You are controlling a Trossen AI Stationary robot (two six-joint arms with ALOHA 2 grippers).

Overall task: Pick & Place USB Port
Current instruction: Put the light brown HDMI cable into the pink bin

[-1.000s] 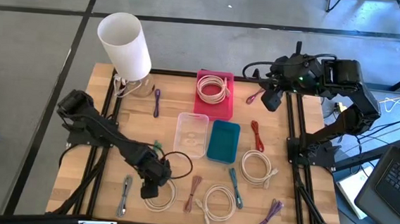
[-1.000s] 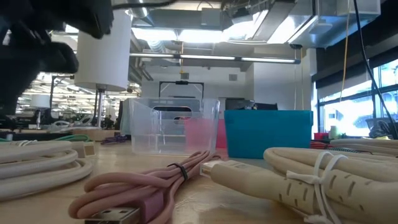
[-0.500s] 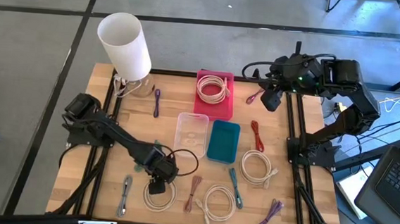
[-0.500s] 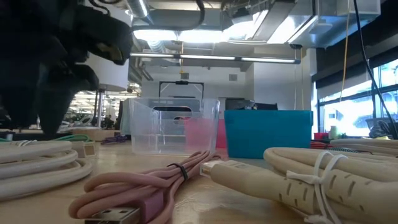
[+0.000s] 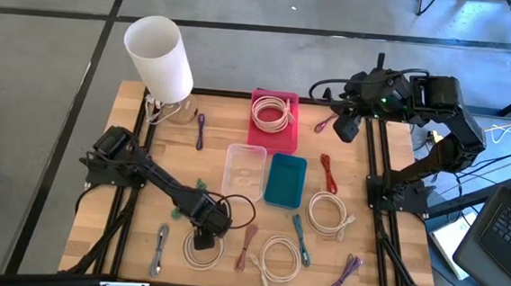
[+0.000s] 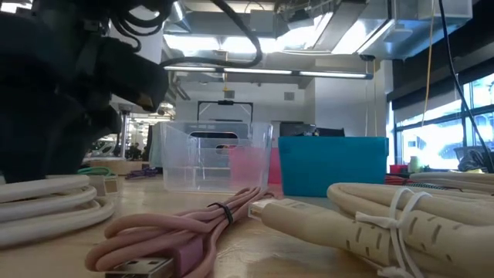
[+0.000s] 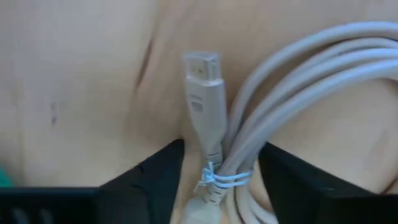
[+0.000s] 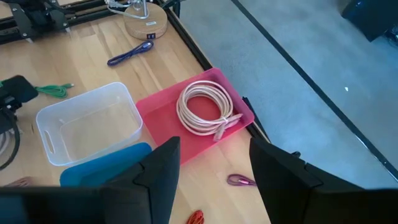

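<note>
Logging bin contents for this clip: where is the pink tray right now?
In the high view the pink tray sits at the table's far edge, centre, just behind the clear bin and teal bin, holding a coiled white cable.

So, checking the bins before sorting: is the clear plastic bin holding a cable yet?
No, the clear plastic bin is empty; only the pink tray holds a coiled white cable.
</note>
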